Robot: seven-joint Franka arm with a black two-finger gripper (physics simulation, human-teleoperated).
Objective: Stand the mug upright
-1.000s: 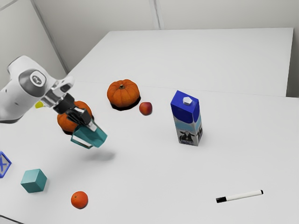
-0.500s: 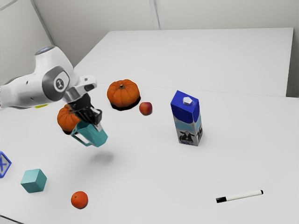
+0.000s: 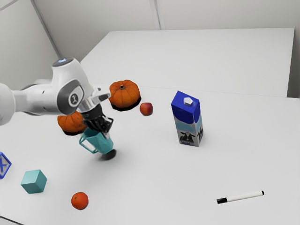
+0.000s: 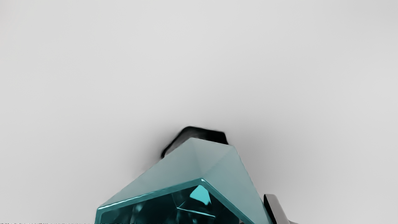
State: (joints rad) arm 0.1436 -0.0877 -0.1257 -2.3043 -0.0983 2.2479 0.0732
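Now grasping the mug (image 3: 100, 142) in the gripper (image 3: 105, 133), tilted, mouth raised, base very near the table (image 3: 150, 178); can't tell if touching. Holding it well in from the edge at the exterior view's lower left, one finger (image 4: 275, 205) against its side. Toward the far edge, see one pumpkin (image 3: 70, 123), then another (image 3: 123, 94) beside a red fruit (image 3: 146, 109). Nearer that lower-left edge, find a cube (image 3: 33, 182), an orange (image 3: 79, 200) and a blue-marked block (image 3: 3, 165). Toward the exterior view's right, spot a carton (image 3: 187, 119) and a marker (image 3: 241, 197).
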